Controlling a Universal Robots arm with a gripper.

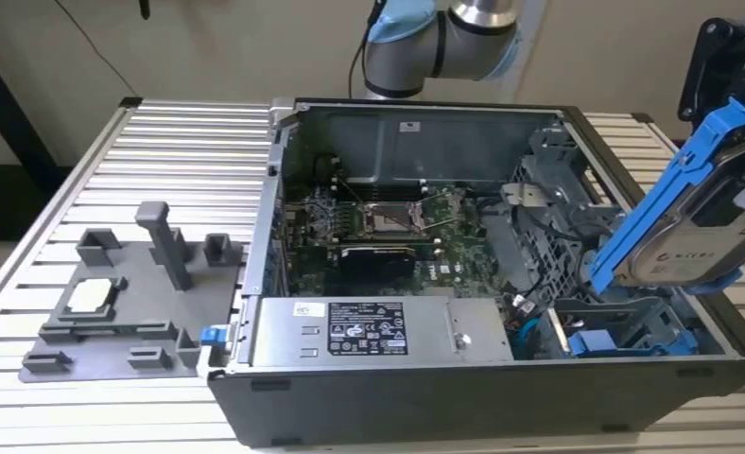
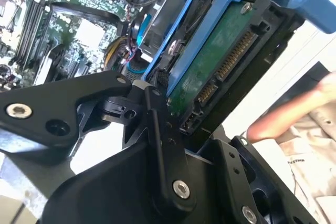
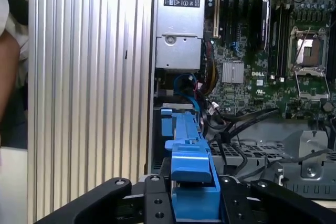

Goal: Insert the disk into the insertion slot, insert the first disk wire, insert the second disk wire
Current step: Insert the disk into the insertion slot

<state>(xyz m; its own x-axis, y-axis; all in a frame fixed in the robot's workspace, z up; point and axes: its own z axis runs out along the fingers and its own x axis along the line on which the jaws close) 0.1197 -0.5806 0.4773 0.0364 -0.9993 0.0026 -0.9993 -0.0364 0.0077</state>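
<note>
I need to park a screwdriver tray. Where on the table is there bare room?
The ribbed metal table is bare beyond the grey fixture plate, on the exterior view's left of the open computer case. Crowded: inside the case and at its right, where the blue-framed silver-grey disk hangs.

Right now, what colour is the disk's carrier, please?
The carrier is bright blue, clearest in the exterior view.

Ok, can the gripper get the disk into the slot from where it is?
Probably yes. The gripper holds the disk upright over the slot, whose open top looks unobstructed in the exterior view. The blue cable lies beside the slot, not across it.
</note>
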